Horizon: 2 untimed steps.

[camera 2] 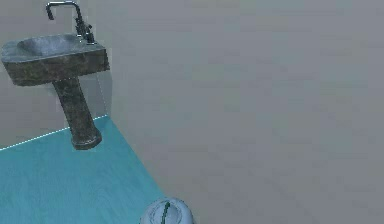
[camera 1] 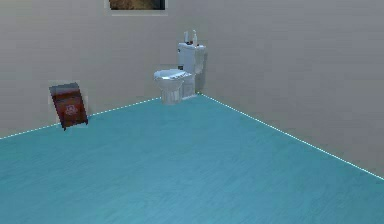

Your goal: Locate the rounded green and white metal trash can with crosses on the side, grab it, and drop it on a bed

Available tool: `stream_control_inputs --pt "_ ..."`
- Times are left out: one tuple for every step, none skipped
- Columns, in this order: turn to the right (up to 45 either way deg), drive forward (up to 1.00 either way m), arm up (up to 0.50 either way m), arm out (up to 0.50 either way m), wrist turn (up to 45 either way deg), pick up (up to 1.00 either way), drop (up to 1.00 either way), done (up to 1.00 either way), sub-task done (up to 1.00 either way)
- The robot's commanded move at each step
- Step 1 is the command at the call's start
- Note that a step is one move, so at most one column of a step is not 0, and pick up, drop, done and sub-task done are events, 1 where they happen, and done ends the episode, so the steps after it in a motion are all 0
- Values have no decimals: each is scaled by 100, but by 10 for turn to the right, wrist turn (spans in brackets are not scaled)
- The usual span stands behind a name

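Observation:
A small rounded green and white object (camera 2: 166, 213) stands on the teal floor (camera 2: 70, 180) at the bottom edge of the arm side view, close to the wall; its lower part is cut off by the frame, so I cannot make out any crosses on its side. It may be the trash can.
A white toilet (camera 1: 181, 72) stands in the far corner in the forward view, with a reddish-brown box-like thing (camera 1: 69, 105) against the wall to its left and a framed picture (camera 1: 136, 5) above. A grey stone pedestal sink (camera 2: 62, 70) with a tap stands in the arm side view's upper left. Teal floor (camera 1: 200, 160) spreads ahead.

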Motion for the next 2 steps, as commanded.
stream_control_inputs --pt "0 0 0 0 120 0 0 0 0" --pt "0 0 -30 0 0 0 0 0 0"
